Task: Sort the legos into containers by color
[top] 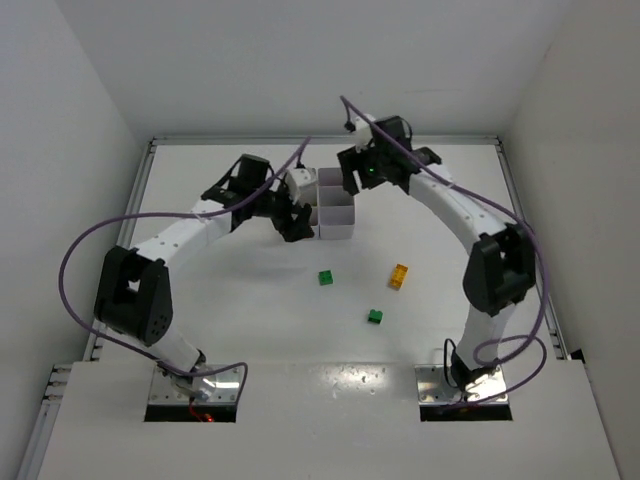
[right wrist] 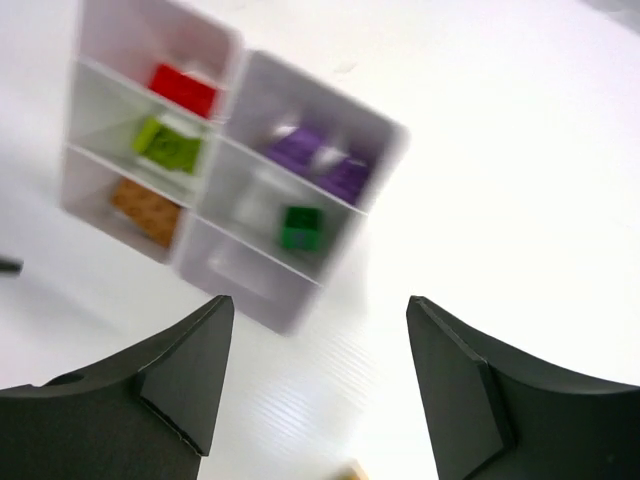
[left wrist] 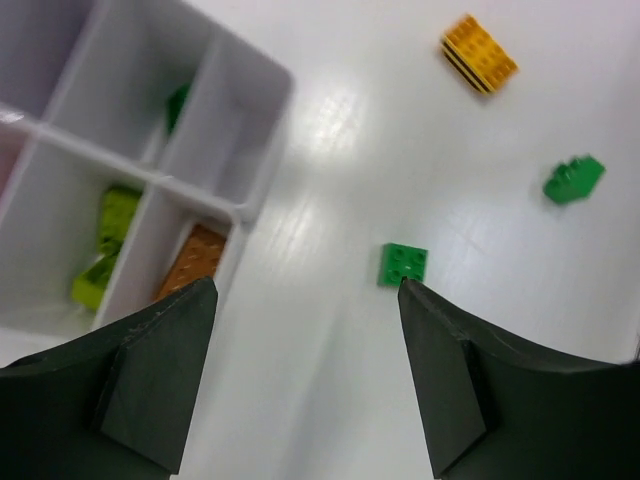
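— Where did the bricks lie?
— Three were loose on the white table: a small green studded plastic brick at six o'clock from the white thin-walled plastic compartment block, a yellow-orange studded brick at four, another green brick at five. Red, lime, orange, purple and green ones sat in separate compartments.
— And the pincers?
— The left gripper and right gripper both stood with jaws apart, holding nothing, at nine and one o'clock of the block.
— How would the bricks handle?
— Light, stiff and slick, I'd judge; pinch the flat side walls, not the studs, or they'd squirt out. No writing I could read
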